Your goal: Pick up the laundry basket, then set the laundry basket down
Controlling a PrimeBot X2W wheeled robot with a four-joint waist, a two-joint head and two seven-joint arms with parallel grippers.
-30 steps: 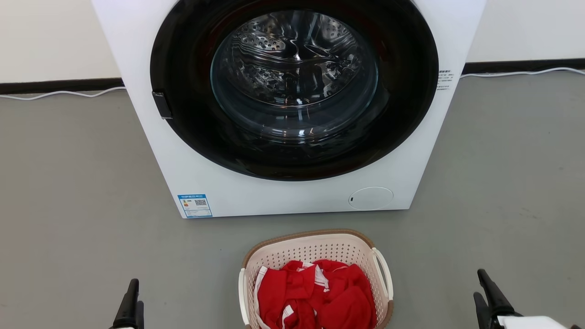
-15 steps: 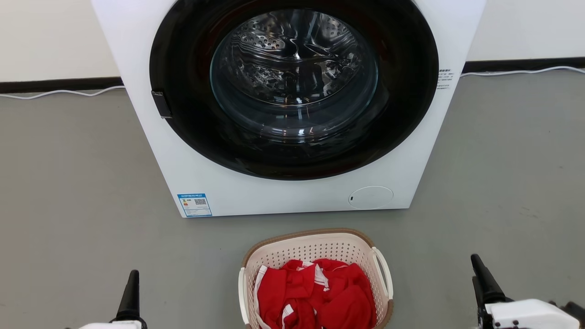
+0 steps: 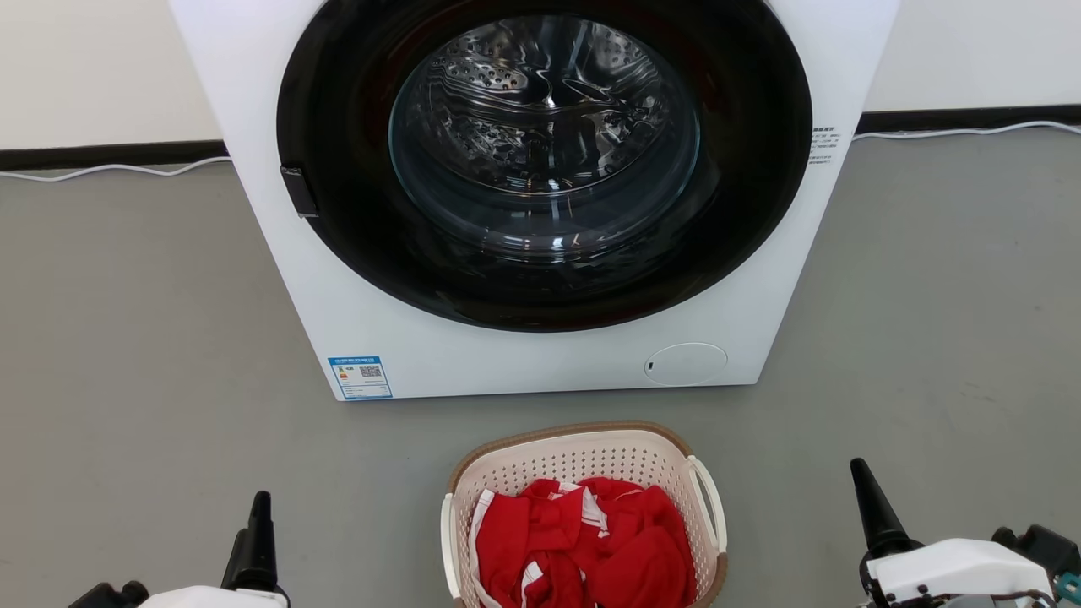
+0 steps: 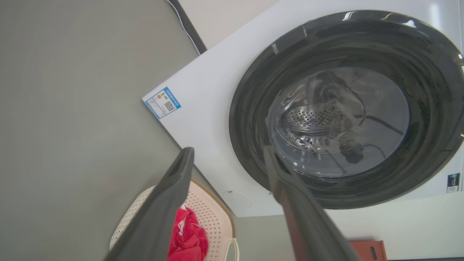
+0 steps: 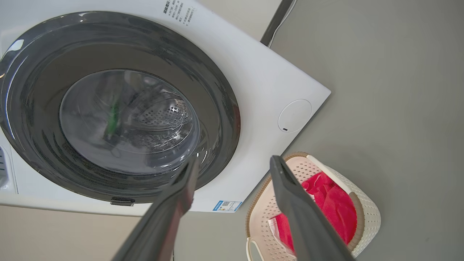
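Laundry basket (image 3: pixel 583 460) sits on the grey floor (image 3: pixel 127 338), just in front of the washing machine (image 3: pixel 355 321), red clothes (image 3: pixel 591 549) heaped inside. Left tool (image 4: pixel 229 152) and right tool (image 5: pixel 235 160) hover on either side, apart from its handles, both with fingers spread and empty.

In the head view, the laundry basket (image 3: pixel 583 458) is cut off at its near end and the washing machine (image 3: pixel 524 363) at its top. Print on the blue label (image 3: pixel 361 377) cannot be read; the red clothing (image 3: pixel 591 549) is possibly one garment.
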